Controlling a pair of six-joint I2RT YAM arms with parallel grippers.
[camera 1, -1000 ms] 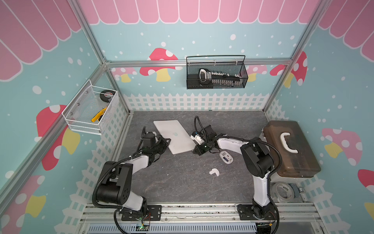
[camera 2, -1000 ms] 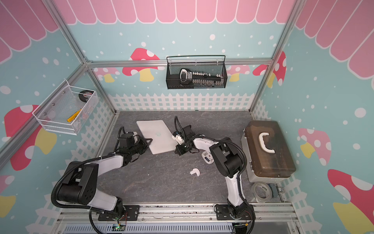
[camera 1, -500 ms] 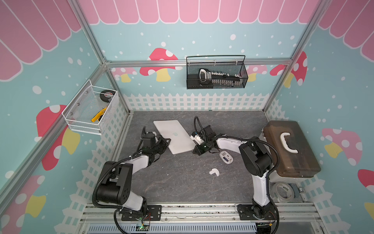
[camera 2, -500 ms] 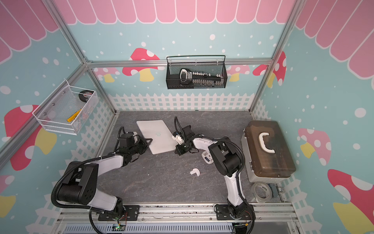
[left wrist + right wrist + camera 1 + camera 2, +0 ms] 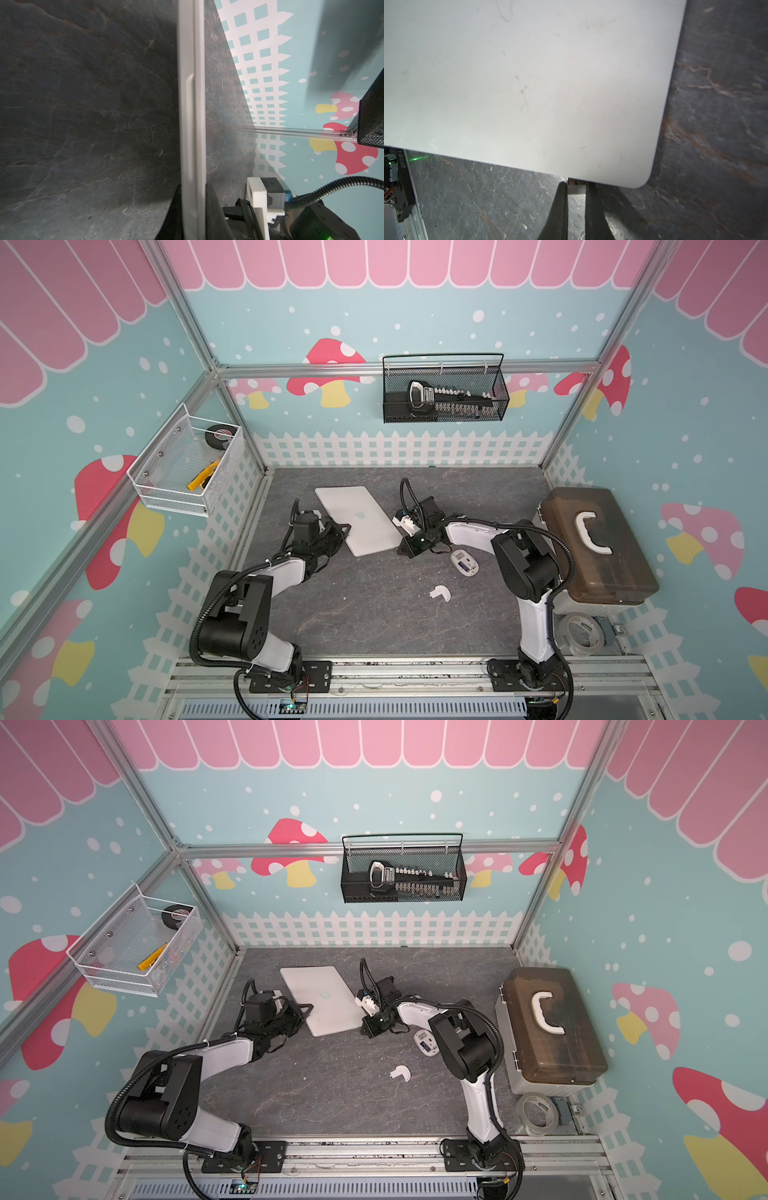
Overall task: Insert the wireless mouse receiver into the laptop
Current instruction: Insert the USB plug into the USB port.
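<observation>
Dark stone surface [image 5: 374, 614] carries the closed laptop [image 5: 357, 518], left fingers [image 5: 216, 212] clamped on one edge, right fingers [image 5: 559, 212] pinching the wireless mouse receiver [image 5: 576, 186] at its edge near a corner; white wall basket [image 5: 224, 472] holds tape roll [image 5: 221, 434], yellow tool [image 5: 202, 480].

Free: front-centre tabletop [image 5: 374, 626] and back-right corner are left open | Blocked: laptop [image 5: 357, 518] toward the back edge, flanked by left gripper [image 5: 345, 529] clamped on its side and right gripper [image 5: 401, 537] pinching the wireless mouse receiver [image 5: 575, 183] at its edge | Right half: narrowed by mouse [image 5: 464, 562], cover piece [image 5: 440, 593], and toolbox [image 5: 598, 547] along the right edge
</observation>
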